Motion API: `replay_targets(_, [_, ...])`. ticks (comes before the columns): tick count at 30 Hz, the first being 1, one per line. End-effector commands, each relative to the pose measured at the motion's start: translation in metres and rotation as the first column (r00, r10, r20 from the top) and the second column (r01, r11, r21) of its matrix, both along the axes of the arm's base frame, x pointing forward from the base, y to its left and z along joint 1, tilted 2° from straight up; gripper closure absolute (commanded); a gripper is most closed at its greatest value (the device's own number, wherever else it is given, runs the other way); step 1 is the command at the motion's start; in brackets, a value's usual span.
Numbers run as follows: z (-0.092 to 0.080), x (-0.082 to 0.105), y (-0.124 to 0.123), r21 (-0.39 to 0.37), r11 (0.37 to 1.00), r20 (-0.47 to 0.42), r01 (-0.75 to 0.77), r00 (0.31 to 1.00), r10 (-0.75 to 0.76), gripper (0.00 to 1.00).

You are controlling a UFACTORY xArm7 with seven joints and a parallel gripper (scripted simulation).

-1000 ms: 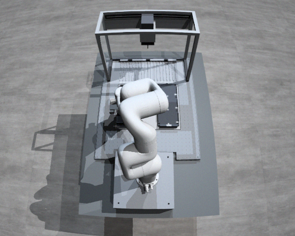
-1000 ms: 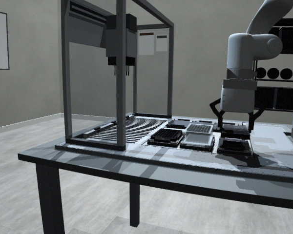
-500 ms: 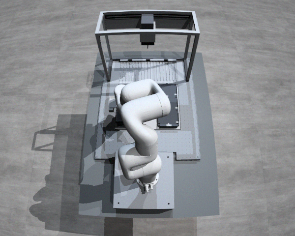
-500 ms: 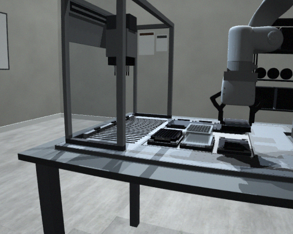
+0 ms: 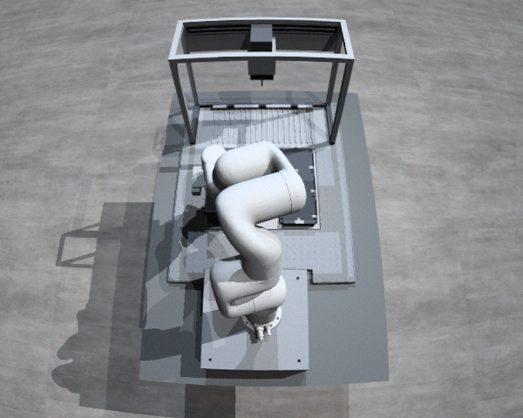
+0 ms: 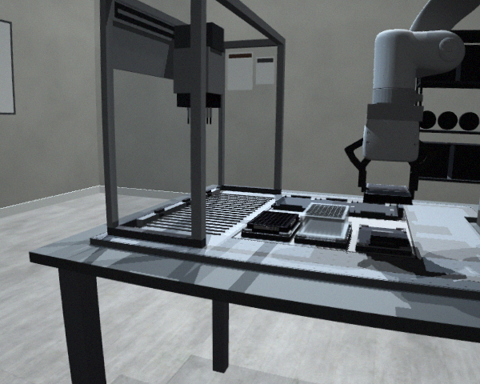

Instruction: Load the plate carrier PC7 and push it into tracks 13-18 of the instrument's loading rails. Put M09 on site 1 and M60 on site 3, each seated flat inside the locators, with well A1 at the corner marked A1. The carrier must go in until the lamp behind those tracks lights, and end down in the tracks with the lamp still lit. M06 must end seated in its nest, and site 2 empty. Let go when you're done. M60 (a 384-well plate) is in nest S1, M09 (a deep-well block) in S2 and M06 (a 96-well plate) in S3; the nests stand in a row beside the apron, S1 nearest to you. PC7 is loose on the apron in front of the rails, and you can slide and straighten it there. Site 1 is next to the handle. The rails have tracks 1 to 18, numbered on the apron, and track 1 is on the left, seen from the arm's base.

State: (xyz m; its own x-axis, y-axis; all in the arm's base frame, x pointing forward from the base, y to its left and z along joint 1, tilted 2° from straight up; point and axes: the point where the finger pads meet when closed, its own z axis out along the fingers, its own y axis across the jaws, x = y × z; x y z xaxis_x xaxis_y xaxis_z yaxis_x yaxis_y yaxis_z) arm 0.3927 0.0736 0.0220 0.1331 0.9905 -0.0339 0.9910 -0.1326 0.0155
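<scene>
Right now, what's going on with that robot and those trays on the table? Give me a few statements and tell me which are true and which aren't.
1. The gripper is clamped on a dark plate. True.
2. That plate rests in the nearest nest. False: it hangs in the air above the table, and that nest is empty.
3. The clear deep block sits in the middle nest. True.
4. The black carrier is pushed in under the instrument frame. False: it lies on the apron in front of the rails.
5. The far nest holds a dark plate. True.
</scene>
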Motion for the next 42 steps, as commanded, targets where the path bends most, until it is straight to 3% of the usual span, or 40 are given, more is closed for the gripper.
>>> replay_targets(1, [0.010, 0.001, 0.001, 0.001, 1.000, 0.004, 0.000, 1.000, 0.000, 1.00])
replay_targets(17, [0.033, 0.001, 0.001, 0.001, 1.000, 0.004, 0.000, 1.000, 0.000, 1.00])
replay_targets(30, [0.033, 0.001, 0.001, 0.001, 1.000, 0.004, 0.000, 1.000, 0.000, 1.00])
replay_targets(42, [0.035, 0.033, -0.049, 0.001, 1.000, 0.004, 0.017, 1.000, -0.017, 1.00])
